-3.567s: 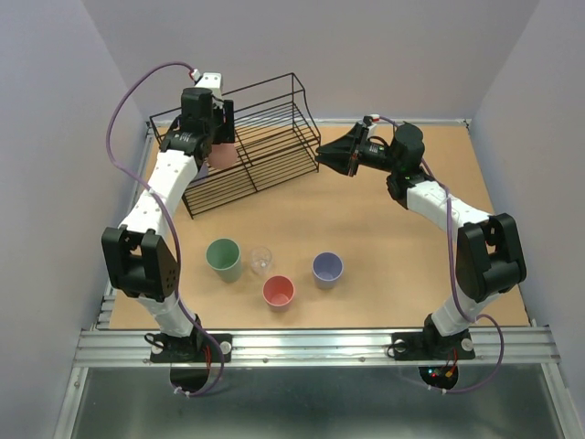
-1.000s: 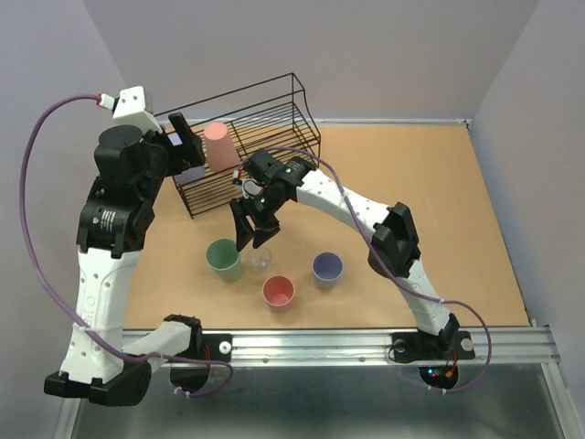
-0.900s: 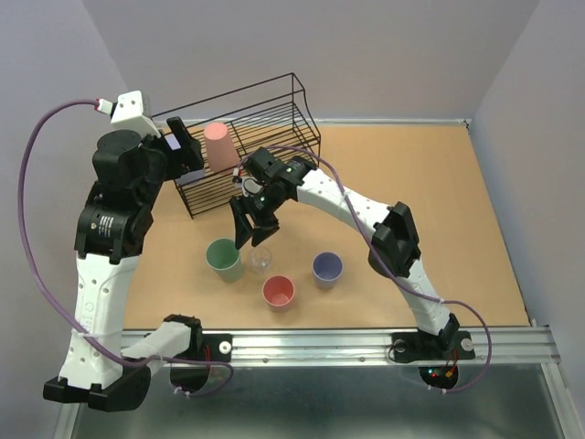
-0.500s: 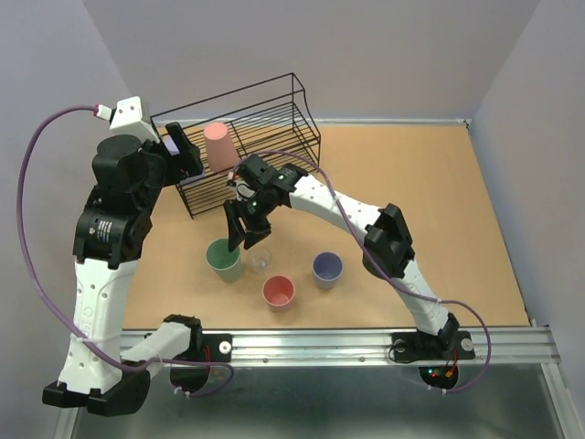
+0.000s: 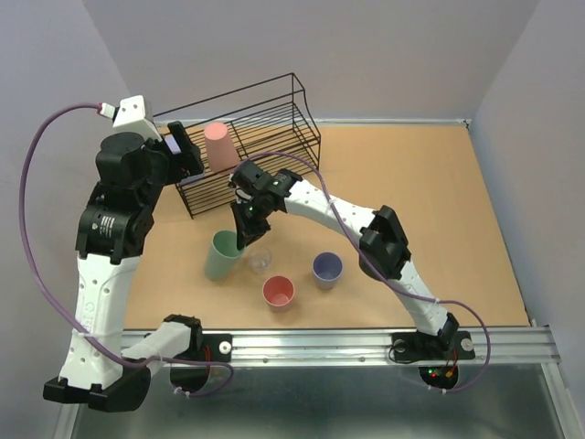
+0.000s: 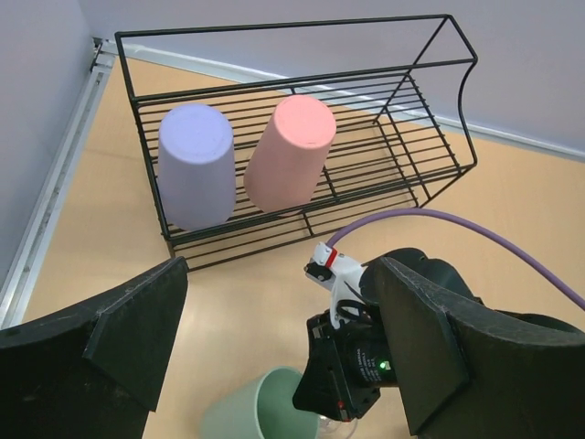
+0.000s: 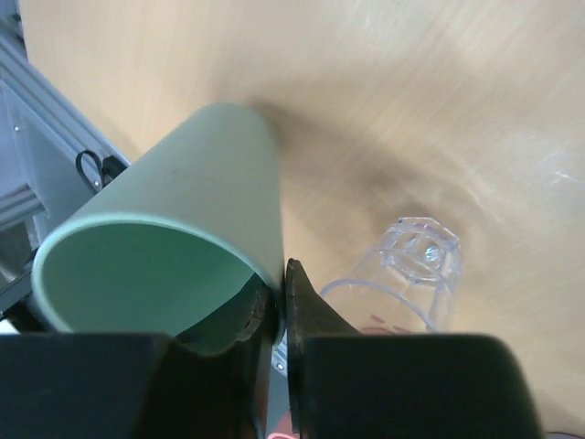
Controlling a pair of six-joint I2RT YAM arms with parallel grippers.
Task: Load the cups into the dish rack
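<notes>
The sage green cup (image 5: 222, 255) sits tilted at the front left of the desk (image 5: 430, 210), just beside the small clear cup (image 5: 260, 261). The right gripper (image 5: 240, 241) has it by the rim. The right wrist view shows one finger inside the mouth and the other outside, closed on the thin wall. Whether the base rests on the desk cannot be told.

The cup looks like light, thin plastic, smooth and tapered. It should lift with little effort, but it may pivot or slip in a single-point rim pinch. A firm squeeze could flex the wall, so moderate pressure well down over the lip seems the safer hold. The clear cup is close enough to be knocked as the green one swings.

The left gripper (image 6: 281, 273) hangs with its fingers spread wide and holds nothing, facing the dish rack (image 6: 384, 155). A lavender cup (image 6: 196, 174) and a salmon-pink cup (image 6: 288, 151) already stand there upside down, side by side. Another salmon-pink cup (image 5: 279, 292) and a lavender one (image 5: 327, 267) wait upright on the desk.
</notes>
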